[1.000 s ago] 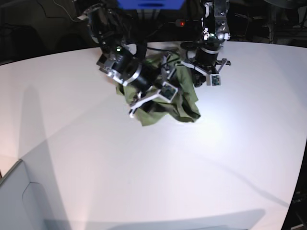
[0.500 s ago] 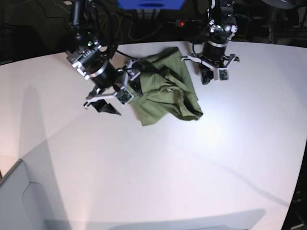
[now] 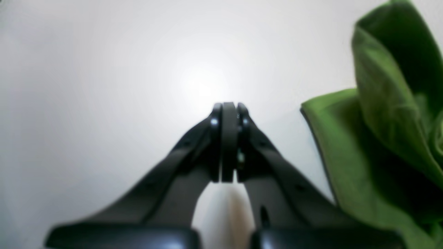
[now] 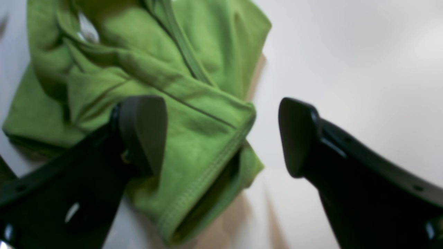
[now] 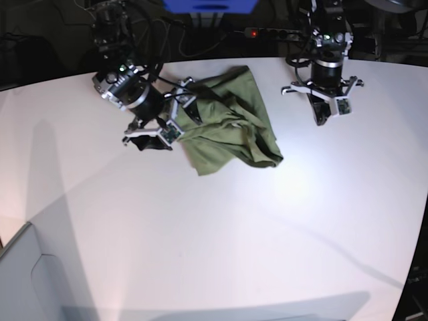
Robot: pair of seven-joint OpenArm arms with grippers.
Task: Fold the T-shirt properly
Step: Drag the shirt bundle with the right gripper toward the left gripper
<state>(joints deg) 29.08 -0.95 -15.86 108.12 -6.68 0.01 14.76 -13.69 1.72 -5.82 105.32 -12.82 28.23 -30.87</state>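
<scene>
The T-shirt [image 5: 231, 127] lies crumpled in a green heap at the back middle of the white table [image 5: 214, 227]. My right gripper [image 5: 169, 122] hovers at the heap's left edge, open, gripping nothing. In the right wrist view its left finger [image 4: 142, 131] is over a hemmed fold of the T-shirt [image 4: 155, 69] and its right finger [image 4: 297, 138] is over bare table. My left gripper [image 5: 322, 111] hangs apart from the cloth, off to its right, shut and empty. In the left wrist view its tips [image 3: 226, 108] meet, with the T-shirt [image 3: 380, 138] at the right edge.
A grey box corner [image 5: 20, 281] sits at the table's front left. Cables and a power strip [image 5: 267, 32] run behind the table's far edge. The table's right edge drops off at the lower right.
My right gripper has let go of the cloth, widened and drawn back to the left. My left arm has moved right, away from the T-shirt, which has settled flatter.
</scene>
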